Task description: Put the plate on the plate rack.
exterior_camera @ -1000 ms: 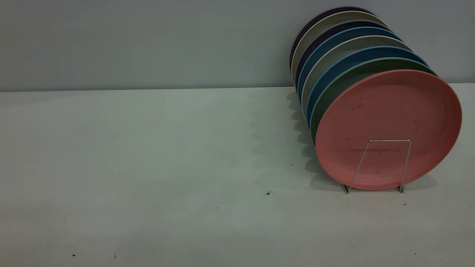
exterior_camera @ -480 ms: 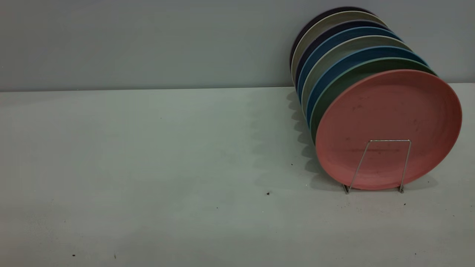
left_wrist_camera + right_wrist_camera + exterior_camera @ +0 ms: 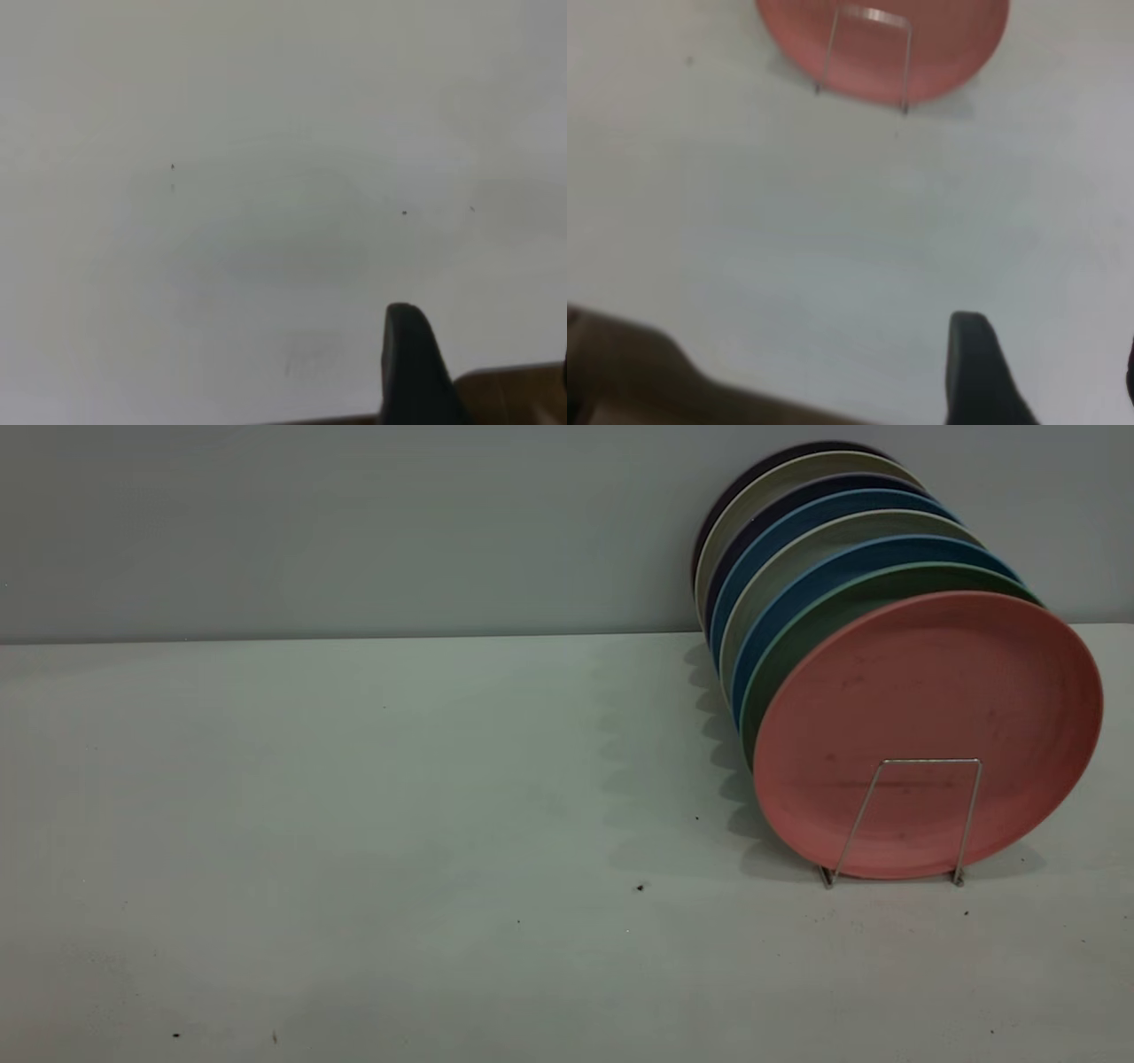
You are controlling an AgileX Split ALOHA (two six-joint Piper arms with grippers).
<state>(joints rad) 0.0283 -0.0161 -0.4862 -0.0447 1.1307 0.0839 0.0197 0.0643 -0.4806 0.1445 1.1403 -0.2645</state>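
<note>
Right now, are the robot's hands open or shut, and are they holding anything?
Left gripper: open, holding nothing.
Right gripper: open, holding nothing; the plate already stands in the plate rack.

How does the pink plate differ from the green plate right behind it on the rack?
The pink plate stands frontmost with its whole face showing; the green plate shows only a crescent of rim behind it. The pink plate sits directly behind the plate rack's front wire loop; the green plate is one place back. Both stand on edge, leaning alike.
</note>
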